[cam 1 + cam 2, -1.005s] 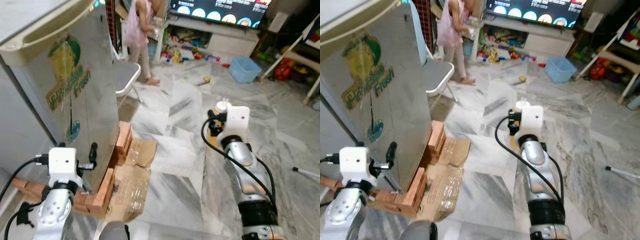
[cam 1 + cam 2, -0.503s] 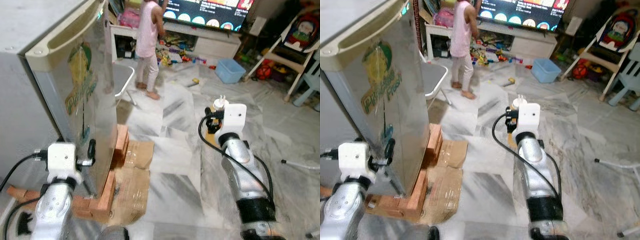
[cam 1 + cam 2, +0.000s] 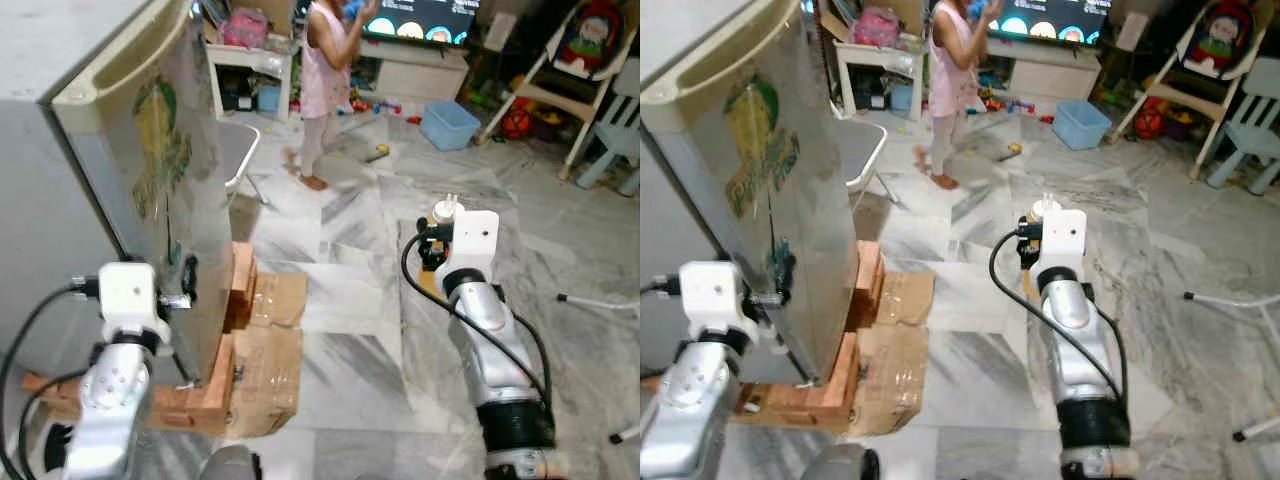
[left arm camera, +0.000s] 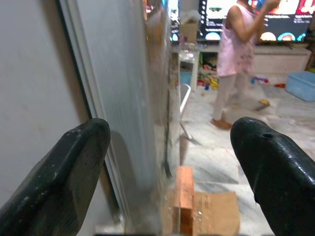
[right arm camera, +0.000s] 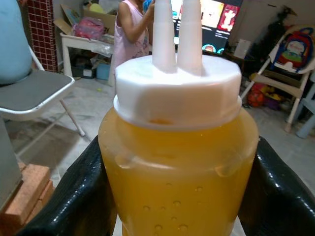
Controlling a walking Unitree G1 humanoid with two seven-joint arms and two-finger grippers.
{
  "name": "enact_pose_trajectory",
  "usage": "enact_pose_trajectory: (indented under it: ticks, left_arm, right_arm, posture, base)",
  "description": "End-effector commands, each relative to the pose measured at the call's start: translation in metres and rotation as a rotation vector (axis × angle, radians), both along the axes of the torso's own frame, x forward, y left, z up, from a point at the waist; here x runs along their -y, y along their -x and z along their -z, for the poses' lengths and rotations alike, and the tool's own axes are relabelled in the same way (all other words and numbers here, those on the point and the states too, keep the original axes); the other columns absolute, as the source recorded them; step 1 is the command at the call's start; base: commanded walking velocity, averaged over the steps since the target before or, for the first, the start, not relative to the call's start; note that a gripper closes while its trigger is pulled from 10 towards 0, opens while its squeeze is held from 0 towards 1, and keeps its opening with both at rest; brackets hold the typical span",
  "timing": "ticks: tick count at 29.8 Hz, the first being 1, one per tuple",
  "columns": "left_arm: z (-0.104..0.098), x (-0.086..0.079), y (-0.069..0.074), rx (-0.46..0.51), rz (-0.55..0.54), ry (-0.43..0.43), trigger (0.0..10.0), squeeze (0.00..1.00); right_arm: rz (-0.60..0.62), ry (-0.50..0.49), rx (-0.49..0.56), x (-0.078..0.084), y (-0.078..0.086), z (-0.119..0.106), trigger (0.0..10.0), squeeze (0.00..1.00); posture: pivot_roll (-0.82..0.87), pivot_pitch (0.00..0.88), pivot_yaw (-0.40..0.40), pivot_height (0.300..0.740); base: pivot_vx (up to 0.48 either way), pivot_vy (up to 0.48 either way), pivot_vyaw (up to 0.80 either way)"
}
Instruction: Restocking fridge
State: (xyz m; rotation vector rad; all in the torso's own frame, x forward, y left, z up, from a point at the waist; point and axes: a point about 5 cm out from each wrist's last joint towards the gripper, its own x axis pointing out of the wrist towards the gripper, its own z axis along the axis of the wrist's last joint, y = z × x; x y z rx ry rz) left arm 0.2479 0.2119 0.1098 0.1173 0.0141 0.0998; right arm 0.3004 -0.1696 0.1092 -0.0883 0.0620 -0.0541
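**Opening the fridge door with a full bottle in the other arm: failure modes**

Holding condition: the right gripper [image 5: 177, 196] is clamped on the squeeze bottle [image 5: 179, 162], one black finger pressed to each side of the yellow-filled body. The bottle stands upright with its white twin-nozzle cap [image 5: 177, 86] on top. It is carried out in front over the marble floor [image 3: 350, 330], well apart from the fridge.

The left gripper [image 4: 170, 167] has its fingers spread wide and empty, straddling the edge of the fridge door [image 3: 165, 190] low down. Neither finger [image 4: 74, 167] appears to touch the door.

Probable faults:

1. Missed purchase. The door edge is thin and smooth; if the fingers close off-centre they may slide off without opening it.
2. Base instability. The fridge rests on bricks [image 3: 215, 375] and flattened cardboard [image 3: 270, 360]. A hard pull could rock or shift it.
3. Bottle deformation. The body looks soft; excess grip could force liquid through the nozzles.
4. Bystander. A person [image 3: 325, 85] stands beyond the folding chair [image 3: 235, 155], near the door's likely swing area.
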Motion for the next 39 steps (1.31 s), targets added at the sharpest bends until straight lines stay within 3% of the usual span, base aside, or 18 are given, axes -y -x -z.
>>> enact_pose_trajectory:
  ticks: [1, 12, 27, 31, 39]
  left_arm:
    - [0.000, 0.002, -0.006, -0.004, 0.012, 0.002, 10.0, 0.00]
    - [-0.011, -0.013, -0.041, 0.044, -0.090, -0.006, 10.0, 0.00]
    - [-0.021, -0.030, -0.052, 0.082, -0.224, 0.012, 10.0, 0.00]
    - [-0.021, -0.028, -0.054, 0.079, -0.195, 0.018, 10.0, 0.00]
    - [-0.025, -0.002, -0.063, 0.088, 0.000, 0.053, 10.0, 0.00]
  right_arm:
    - [0.023, 0.015, 0.011, 0.006, 0.003, -0.005, 10.0, 0.00]
    - [0.066, 0.041, -0.010, 0.022, 0.018, -0.005, 10.0, 0.00]
    - [0.058, 0.043, -0.016, 0.018, 0.019, -0.009, 10.0, 0.00]
    - [0.056, 0.039, -0.018, 0.017, 0.019, -0.009, 10.0, 0.00]
    - [0.061, 0.039, -0.019, 0.017, 0.019, -0.008, 10.0, 0.00]
  posture:
    - [0.09, 0.000, -0.109, 0.740]
    - [0.05, 0.002, -0.095, 0.740]
    - [0.04, 0.005, -0.099, 0.740]
    - [0.05, 0.006, -0.097, 0.740]
    - [0.04, 0.008, -0.090, 0.740]
  base:
    - [0.000, 0.000, 0.00]
    - [0.000, 0.000, 0.00]
    - [0.000, 0.000, 0.00]
    - [0.000, 0.000, 0.00]
    - [0.000, 0.000, 0.00]
